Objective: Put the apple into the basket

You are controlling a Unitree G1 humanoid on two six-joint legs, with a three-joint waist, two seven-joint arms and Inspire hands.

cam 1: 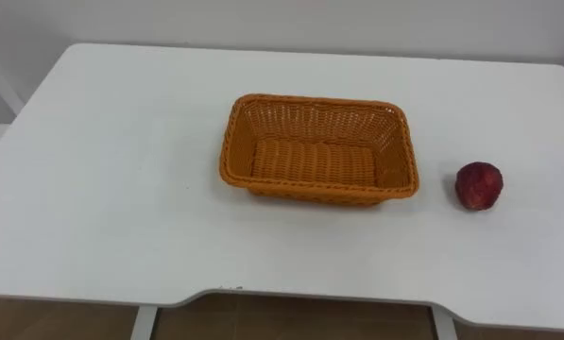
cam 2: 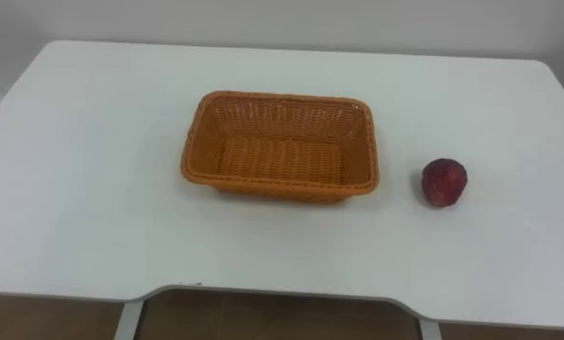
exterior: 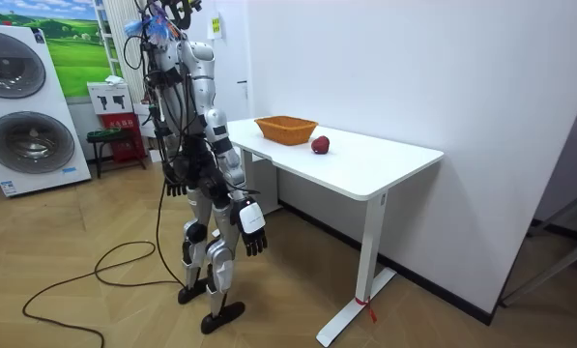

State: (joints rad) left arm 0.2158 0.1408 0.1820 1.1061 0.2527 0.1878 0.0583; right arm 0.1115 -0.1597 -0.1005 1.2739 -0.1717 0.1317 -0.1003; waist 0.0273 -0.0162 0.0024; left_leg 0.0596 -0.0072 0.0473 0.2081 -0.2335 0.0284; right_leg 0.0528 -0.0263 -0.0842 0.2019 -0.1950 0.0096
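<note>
Apple [cam 1: 479, 185] is lying untouched on the white worktop [cam 1: 102, 189], apart from everything and in neither hand. Going left to right in the eye views, the bare worktop is taking up the 9 o'clock side. The orange wicker basket [cam 1: 227, 156] is sitting empty in the middle. The apple is resting near the basket's 3 o'clock, with bare worktop showing between them.

In the room view the robot is standing at the worktop's long edge with both arms hanging down. The left hand [exterior: 176, 184] is hanging at its far side and the right hand [exterior: 252, 224] at its near side. Their fingers seem to be hanging relaxed and holding nothing, though they are small at this range.

Either hand would be rising from below the worktop, so it could catch the edge. A glancing touch could send the round apple rolling towards 3 o'clock and off the worktop. A sweeping forearm could shove the light basket.
</note>
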